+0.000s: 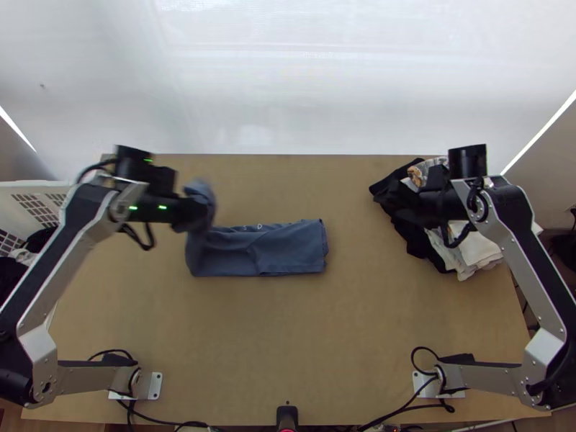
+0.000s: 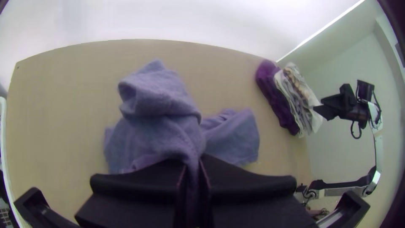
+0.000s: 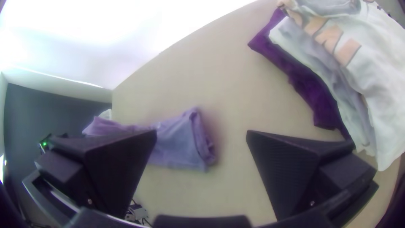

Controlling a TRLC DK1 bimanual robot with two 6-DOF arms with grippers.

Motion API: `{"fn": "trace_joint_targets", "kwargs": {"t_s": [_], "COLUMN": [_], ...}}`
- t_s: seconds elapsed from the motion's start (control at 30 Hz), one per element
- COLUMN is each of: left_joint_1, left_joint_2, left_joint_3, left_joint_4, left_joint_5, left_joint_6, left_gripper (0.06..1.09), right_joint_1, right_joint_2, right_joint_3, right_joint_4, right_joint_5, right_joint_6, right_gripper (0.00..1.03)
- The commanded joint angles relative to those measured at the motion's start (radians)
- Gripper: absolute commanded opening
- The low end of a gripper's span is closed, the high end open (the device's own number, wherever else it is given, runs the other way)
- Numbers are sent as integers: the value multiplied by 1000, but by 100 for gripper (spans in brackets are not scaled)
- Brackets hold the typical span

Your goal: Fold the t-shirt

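Pinching one t-shirt (image 1: 291, 249) | one left claw (image 1: 191, 214) | one clothes pile (image 1: 479, 252)

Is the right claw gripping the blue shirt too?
No, the right claw is wide open near the pile of clothes, well away from the blue shirt.

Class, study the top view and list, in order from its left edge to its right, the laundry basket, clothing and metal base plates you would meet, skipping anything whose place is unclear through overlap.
White laundry basket → left arm's metal base plate → blue t-shirt → pile of clothes
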Motion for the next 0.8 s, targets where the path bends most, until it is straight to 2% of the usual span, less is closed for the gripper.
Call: {"fn": "trace_joint_targets", "kwargs": {"t_s": [0.0, 0.43, 0.77], "left_joint_1": [-259, -394, -522], "left_joint_2": [80, 311, 478], "left_joint_3": [40, 121, 325], "left_joint_4": [35, 165, 143], "left_joint_5": [-68, -99, -101], "left_joint_6": [-90, -168, -202], "left_gripper": [9, 9, 9], "right_joint_1": [-52, -91, -91], "right_joint_2": [-43, -107, -127], "right_joint_3": [-33, -81, -108], "right_joint_4": [0, 0, 0], "right_joint_5": [-15, -32, -32], "right_joint_6": [3, 6, 18], "right_gripper": [98, 98, 98]}}
